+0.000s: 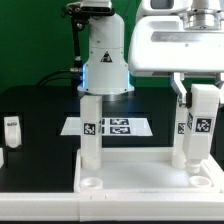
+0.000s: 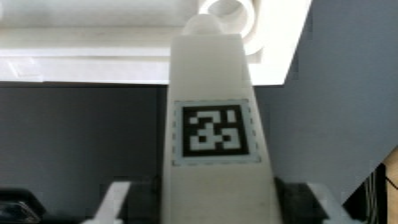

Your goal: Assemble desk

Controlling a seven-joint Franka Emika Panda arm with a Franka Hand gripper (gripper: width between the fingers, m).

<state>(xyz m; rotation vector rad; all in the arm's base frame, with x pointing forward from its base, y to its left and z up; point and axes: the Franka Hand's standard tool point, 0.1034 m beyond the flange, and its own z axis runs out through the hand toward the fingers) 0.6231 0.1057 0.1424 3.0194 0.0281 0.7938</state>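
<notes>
Table (image 1: 40, 112): marker board (image 1: 118, 127), loose leg (image 1: 12, 129), gripped leg (image 1: 203, 122).

Bright, even light washes out the white panel (image 1: 140, 180) against the dark worktop (image 1: 45, 100); shadows are faint. The wrist view is soft and grainy, and the leg (image 2: 217, 120) blurs nearest the lens.

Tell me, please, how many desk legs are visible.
4: an upright leg on the panel at the exterior view's left, a held leg in the gripper at its right, another upright leg just left of the held one, a loose leg on the table far left. A cut-off piece there may be another.
</notes>
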